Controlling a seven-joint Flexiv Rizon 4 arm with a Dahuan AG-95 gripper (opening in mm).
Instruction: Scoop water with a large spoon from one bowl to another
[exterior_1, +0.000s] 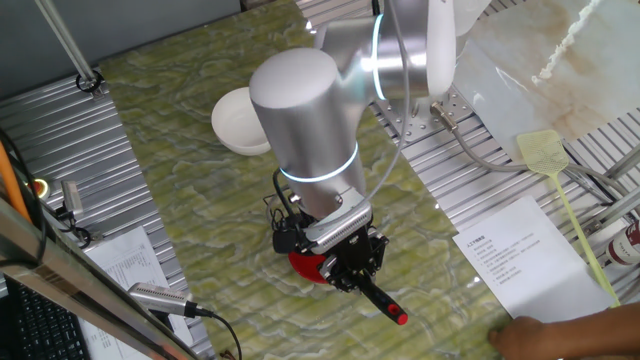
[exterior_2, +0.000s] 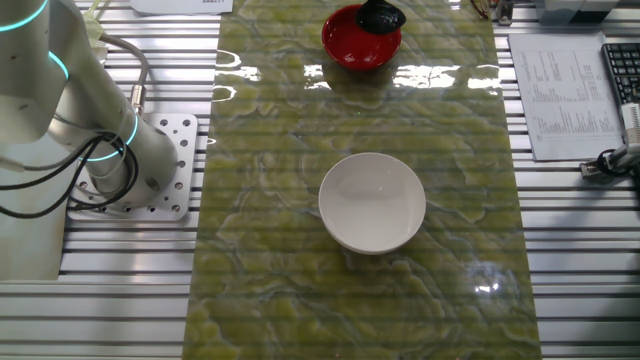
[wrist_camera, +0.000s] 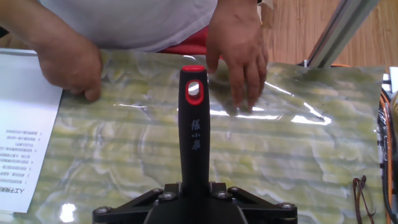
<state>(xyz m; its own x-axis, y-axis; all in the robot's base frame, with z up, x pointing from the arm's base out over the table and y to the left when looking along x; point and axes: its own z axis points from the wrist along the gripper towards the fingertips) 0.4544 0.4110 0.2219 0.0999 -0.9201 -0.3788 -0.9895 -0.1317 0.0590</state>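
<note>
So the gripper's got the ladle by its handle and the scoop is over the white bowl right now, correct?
Not quite. The gripper does hold the ladle by its handle, but the scoop is over the red bowl, not the white bowl. The other fixed view shows the white bowl standing alone mid-table with nothing over it.

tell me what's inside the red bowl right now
The black ladle's round scoop sits at the far rim of the glossy red bowl. In one fixed view the gripper and arm cover most of the bowl, so any water inside cannot be seen.
</note>
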